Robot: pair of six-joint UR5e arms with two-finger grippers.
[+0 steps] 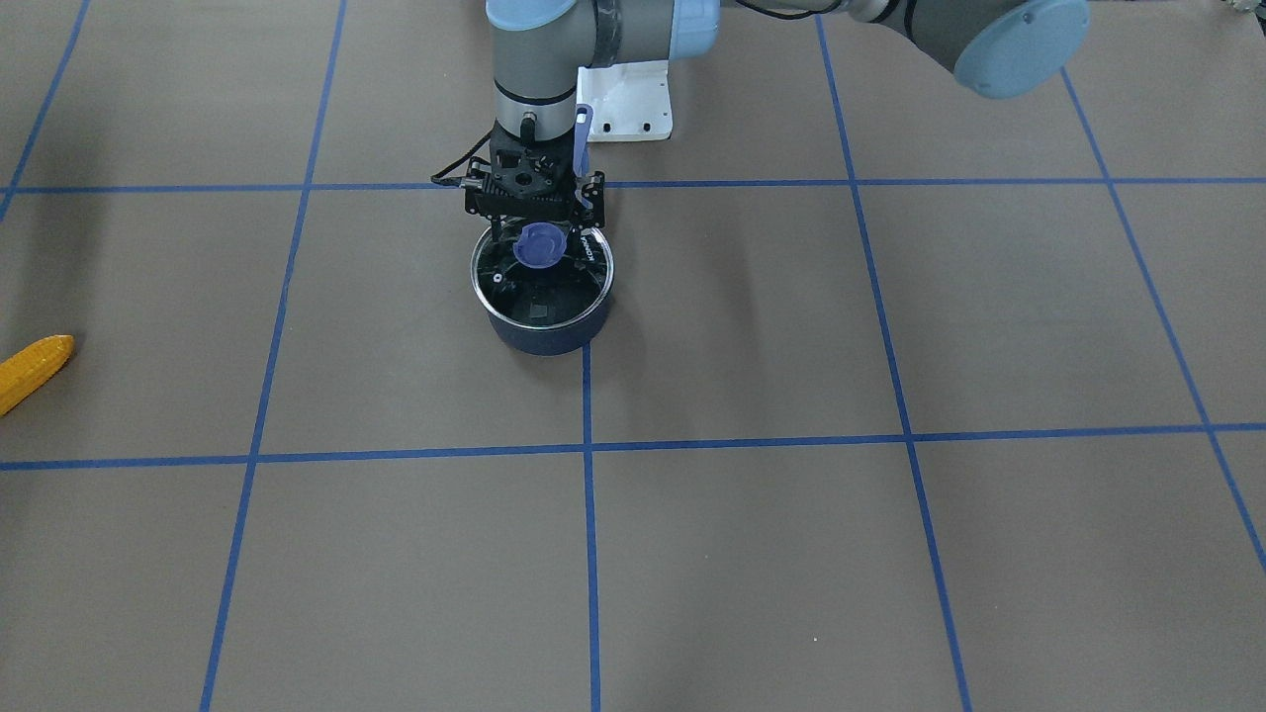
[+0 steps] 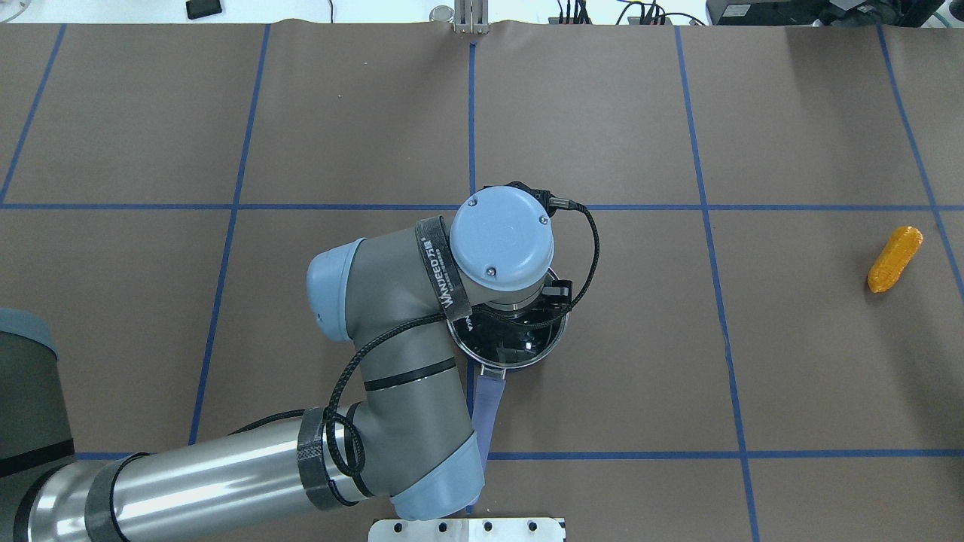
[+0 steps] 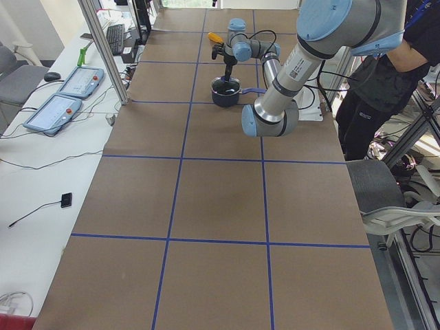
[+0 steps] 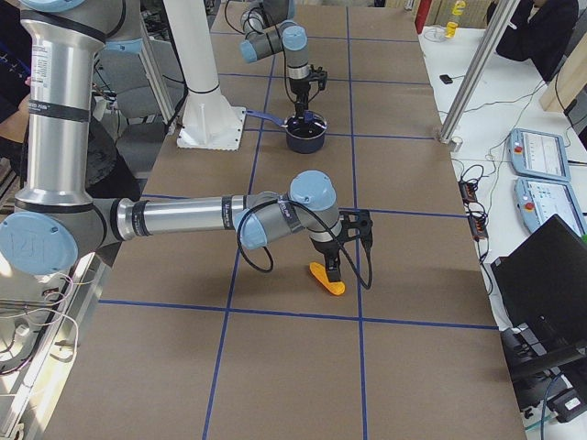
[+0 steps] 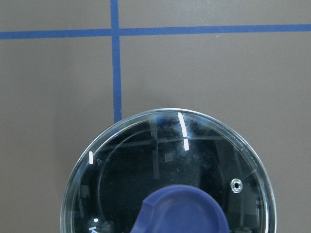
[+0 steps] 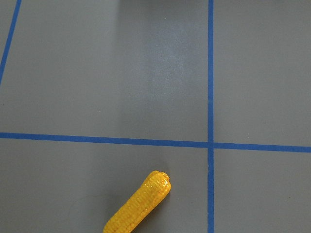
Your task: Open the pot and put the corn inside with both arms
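The navy pot (image 1: 544,334) stands at the table's middle with its clear glass lid (image 1: 542,297) on and its purple handle (image 2: 486,403) pointing at the robot. My left gripper (image 1: 541,259) is down over the lid, its fingers (image 1: 590,247) spread open on either side of the purple knob (image 1: 539,245). The knob also shows at the bottom of the left wrist view (image 5: 181,211). The corn (image 2: 894,258) lies alone far out on my right (image 1: 35,364). My right gripper (image 4: 335,266) hangs above the corn (image 6: 138,206); it is open.
Brown table cover with a blue tape grid. The white pedestal base (image 1: 628,104) stands just behind the pot handle. A side bench with teach pendants (image 3: 62,96) runs along the far edge. A person (image 3: 385,75) stands near the robot.
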